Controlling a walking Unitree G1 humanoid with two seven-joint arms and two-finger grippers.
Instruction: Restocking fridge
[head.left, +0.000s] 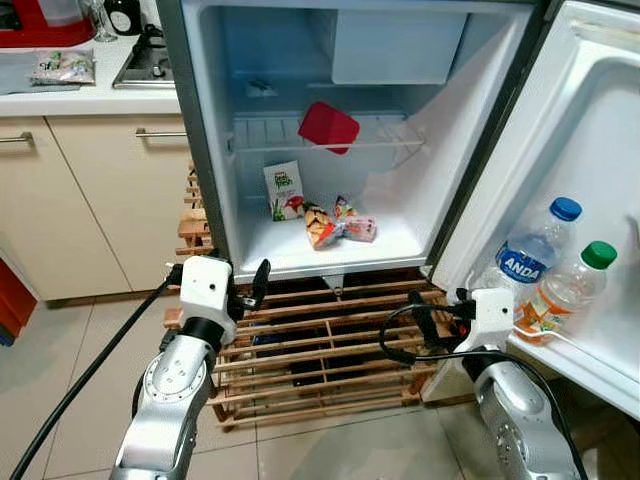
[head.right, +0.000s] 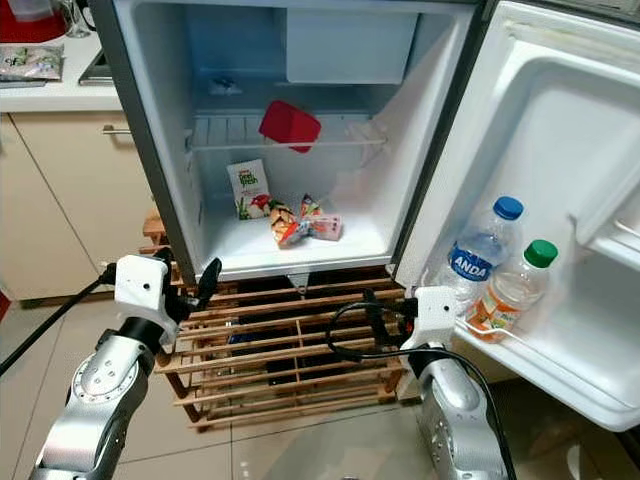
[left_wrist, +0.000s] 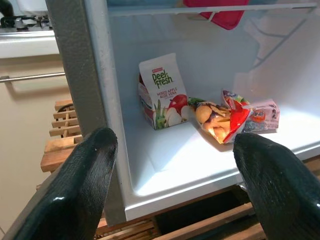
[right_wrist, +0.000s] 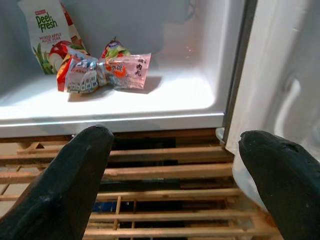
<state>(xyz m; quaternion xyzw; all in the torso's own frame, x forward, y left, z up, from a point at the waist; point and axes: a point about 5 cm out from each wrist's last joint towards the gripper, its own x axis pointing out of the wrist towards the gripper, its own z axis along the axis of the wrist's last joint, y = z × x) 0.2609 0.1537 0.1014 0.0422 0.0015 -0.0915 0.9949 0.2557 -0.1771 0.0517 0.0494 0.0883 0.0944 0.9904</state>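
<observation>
**A:** Where are your grippers right now?

**B:** Your left gripper (left_wrist: 170, 165) is raised in front of the open fridge (head.left: 215, 150), near its lower left edge, fingers spread wide with nothing between them. Your right gripper (right_wrist: 175, 170) is held low by the fridge's lower right corner, just beside the open door (head.left: 590, 130), and its fingers are parted and empty too.

**A:** And what's already inside?

**B:** On the fridge floor you have a juice carton (left_wrist: 162, 92) standing upright toward the back left, labelled mixed apple. Just to its right lie snack packets (left_wrist: 235, 115), a small bundle of them touching each other; the nearest one touches or nearly touches the carton. On the wire shelf (head.left: 330, 145) above sits a red container (head.left: 328, 126), tilted.

**A:** The door?

**B:** Two bottles stand side by side in the door's lower rack: a water bottle (head.left: 535, 252) with a blue cap and, to its right, a green-capped bottle (head.left: 568, 288) with an orange label.

**A:** What's under the fridge?

**B:** It rests on a wooden slatted rack (head.left: 320, 350), directly below your grippers. To your left is a cream cabinet (head.left: 90, 190) under a white counter (head.left: 90, 95).
</observation>
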